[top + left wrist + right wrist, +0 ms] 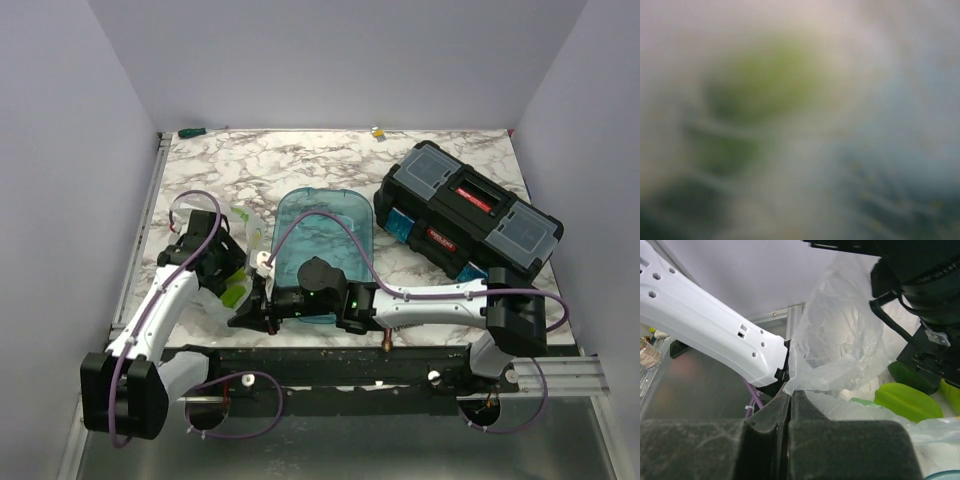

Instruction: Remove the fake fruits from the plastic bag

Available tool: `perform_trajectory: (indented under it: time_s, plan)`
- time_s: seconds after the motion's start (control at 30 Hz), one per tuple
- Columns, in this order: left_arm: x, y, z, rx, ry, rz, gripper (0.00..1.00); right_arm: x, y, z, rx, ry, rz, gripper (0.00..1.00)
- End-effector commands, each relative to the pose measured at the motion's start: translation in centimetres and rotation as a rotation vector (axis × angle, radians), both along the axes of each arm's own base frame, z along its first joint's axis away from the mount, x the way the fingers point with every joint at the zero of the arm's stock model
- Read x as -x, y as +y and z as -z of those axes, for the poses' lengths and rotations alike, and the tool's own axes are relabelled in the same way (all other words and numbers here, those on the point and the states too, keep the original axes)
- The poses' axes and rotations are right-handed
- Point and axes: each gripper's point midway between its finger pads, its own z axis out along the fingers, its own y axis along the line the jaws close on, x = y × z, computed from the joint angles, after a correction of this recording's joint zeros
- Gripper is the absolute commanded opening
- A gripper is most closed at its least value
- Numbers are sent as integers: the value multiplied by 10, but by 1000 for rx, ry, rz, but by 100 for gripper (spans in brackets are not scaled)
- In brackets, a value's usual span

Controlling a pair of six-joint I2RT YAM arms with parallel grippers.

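A: Where is the fruit (907, 401)?
B: In the bag (840, 340), left of the tray (335, 212); right claw (790, 407) pinches the bag's edge; left claw (226, 266), cannot tell; hold the edge taut, lift gently.

L pincer (229, 276): tilted down, state unclear | R pincer (790, 404): reaching left, clamped

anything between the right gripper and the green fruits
Yes, the plastic bag: the right gripper is shut on a fold of it, and the green fruits lie beyond that crinkled film.
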Motion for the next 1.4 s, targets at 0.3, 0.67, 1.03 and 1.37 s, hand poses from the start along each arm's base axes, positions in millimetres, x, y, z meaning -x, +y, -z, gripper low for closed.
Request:
perform_trajectory:
  time_s: [0.3,0.67,1.03,1.37]
  plan:
    - [-13,26,43,-107,91,-170,38,-4,-9,-10,-27,-26,45,1]
    - [-10,30,11,-129,-7,-115,22,-5,-7,-5,-17,-27,51,1]
    - [23,33,-7,-122,-30,-109,77,-2,-4,-16,-27,-18,31,1]
    - [66,17,1,-43,109,-34,82,-7,-6,-14,-23,-17,63,1]
